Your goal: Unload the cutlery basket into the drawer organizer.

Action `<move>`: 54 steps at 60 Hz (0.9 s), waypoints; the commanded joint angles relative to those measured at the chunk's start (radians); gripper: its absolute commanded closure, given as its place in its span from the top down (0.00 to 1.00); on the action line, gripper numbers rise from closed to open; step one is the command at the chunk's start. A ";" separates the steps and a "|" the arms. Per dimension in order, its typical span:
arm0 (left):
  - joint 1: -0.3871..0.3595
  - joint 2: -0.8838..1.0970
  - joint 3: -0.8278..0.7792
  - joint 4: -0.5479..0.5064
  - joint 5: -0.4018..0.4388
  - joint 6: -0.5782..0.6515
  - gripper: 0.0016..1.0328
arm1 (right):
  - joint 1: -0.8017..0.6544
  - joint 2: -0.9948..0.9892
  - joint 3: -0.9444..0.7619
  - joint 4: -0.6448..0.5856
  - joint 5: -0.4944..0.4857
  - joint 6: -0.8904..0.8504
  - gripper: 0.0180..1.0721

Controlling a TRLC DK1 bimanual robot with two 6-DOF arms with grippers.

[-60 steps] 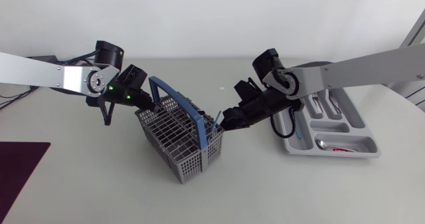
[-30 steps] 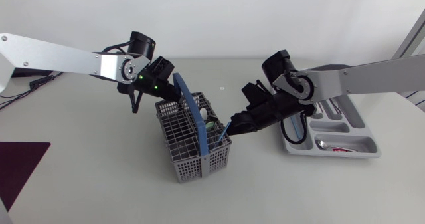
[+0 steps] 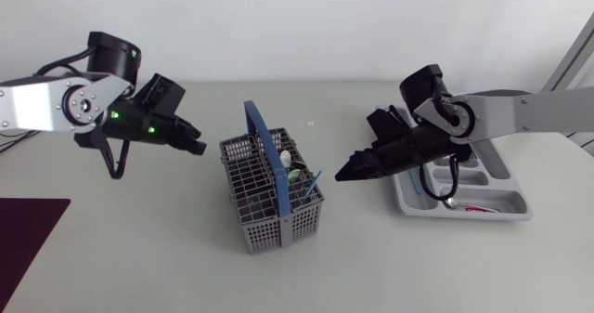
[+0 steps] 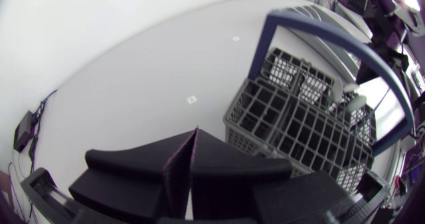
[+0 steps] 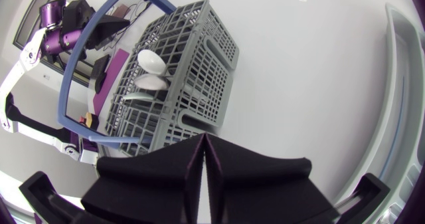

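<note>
At the desk's left edge lies a dark purple mat (image 3: 26,239), and further back on that side the left arm comes in with its left pincer (image 3: 197,149) hanging above the desk, well short of the basket and touching nothing. In the left wrist view its two fingers (image 4: 219,174) are pressed flat together along a single seam, with nothing between them. In the middle of the desk stands the grey cutlery basket (image 3: 264,234), its blue handle (image 3: 263,136) raised upright across the top. Cutlery stands in its compartments on the side toward the right arm: a white spoon (image 3: 286,154) pokes up bowl-first at the far end, and a thin blue-handled piece (image 3: 312,184) leans out over the rim near the right corner; something greenish sits between them, too small to make out. Just to the right of the basket, apart from it, is the right pincer (image 3: 340,177), also closed tight on nothing, its fingers (image 5: 232,177) meeting in one line in the right wrist view. Behind it, near the desk's right edge, lies the grey drawer organizer (image 3: 464,215), partly covered by the right arm; several metal pieces rest in its long far compartments, and a spoon (image 3: 449,202) lies in the crosswise near one.
</note>
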 commanded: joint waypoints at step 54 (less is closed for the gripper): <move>-0.101 0.369 0.313 0.058 0.024 -0.091 0.21 | 0.223 -0.051 -0.045 0.041 0.124 -0.029 0.08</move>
